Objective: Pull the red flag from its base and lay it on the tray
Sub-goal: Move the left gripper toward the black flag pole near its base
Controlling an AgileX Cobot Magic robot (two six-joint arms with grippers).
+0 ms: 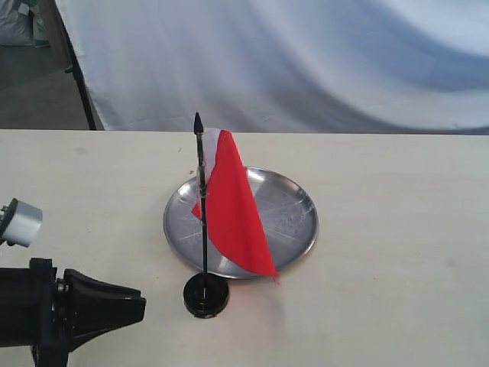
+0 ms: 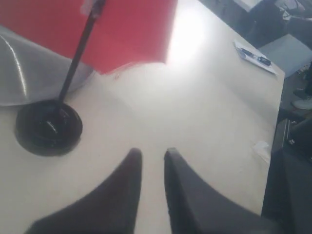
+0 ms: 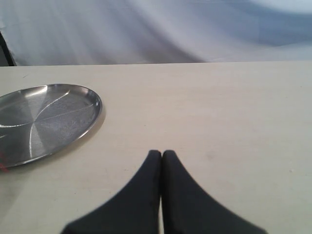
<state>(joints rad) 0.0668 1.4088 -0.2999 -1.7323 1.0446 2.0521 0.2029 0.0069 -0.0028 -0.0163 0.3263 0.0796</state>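
Note:
The red flag [image 1: 235, 206] stands upright on its thin black pole [image 1: 202, 199], seated in the round black base [image 1: 205, 296] just in front of the silver tray [image 1: 294, 210]. My left gripper [image 1: 137, 306] sits low at the left of the base, a short way from it, slightly open with nothing between its fingers. From the left wrist, that gripper [image 2: 152, 153] points past the base [image 2: 48, 127], the flag [image 2: 126, 29] and the tray [image 2: 29, 73]. The right gripper [image 3: 161, 154] is shut over bare table, with the tray [image 3: 44, 119] off to one side. It is out of the exterior view.
The pale table [image 1: 397, 252] ends at a far edge before a white backdrop cloth [image 1: 306, 61]. A dark stand leg [image 1: 80, 84] rises behind the far left. Papers with pens [image 2: 256, 57] lie near the edge of the table in the left wrist view.

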